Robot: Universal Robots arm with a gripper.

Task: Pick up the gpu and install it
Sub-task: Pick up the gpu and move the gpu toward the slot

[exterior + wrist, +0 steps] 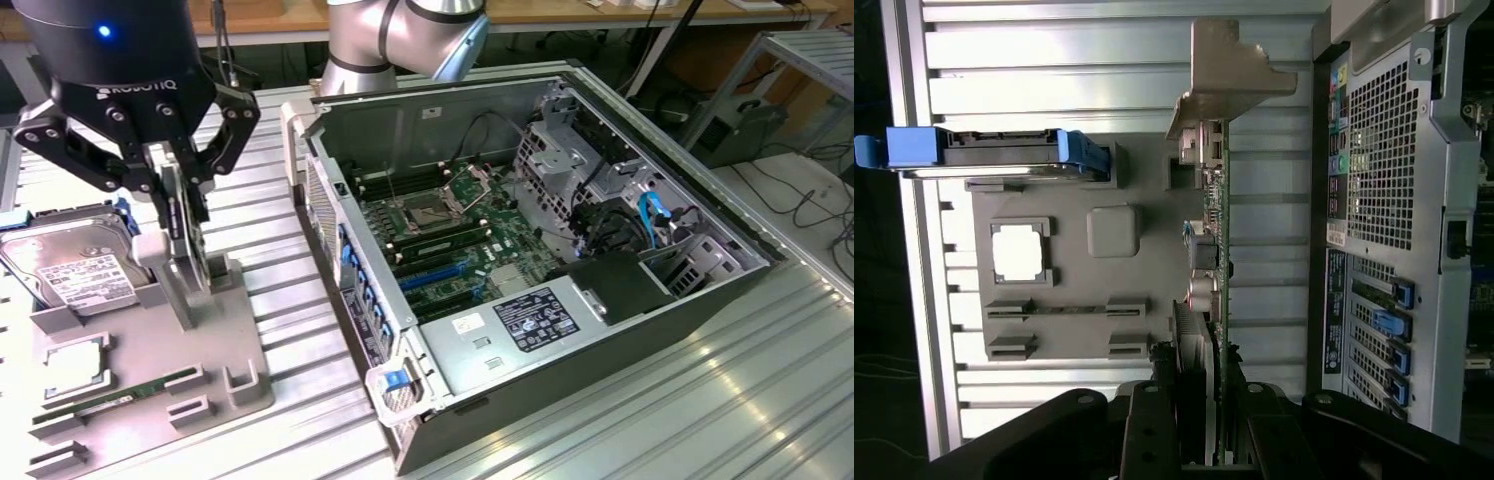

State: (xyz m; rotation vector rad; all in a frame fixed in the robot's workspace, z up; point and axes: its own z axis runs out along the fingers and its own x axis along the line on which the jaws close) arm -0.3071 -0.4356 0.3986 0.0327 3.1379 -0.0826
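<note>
Jaws first: the gripper (174, 195) has them clamped on the gpu (174, 250), one on each face, and the wrist view shows no gap on either side. The grasp step looks done. The card hangs on edge above the gray holder tray (140, 385), already lifted out of its slot and still well apart from the open computer case (400, 110) and its motherboard (454, 240). Getting it installed, I'd say, calls for carrying it over to the case next. Its long axis lies level, parallel to the case's back panel. The silver bracket (1224, 70) points toward the hard drive (74, 270), and the heatsink faces away from the case.
</note>
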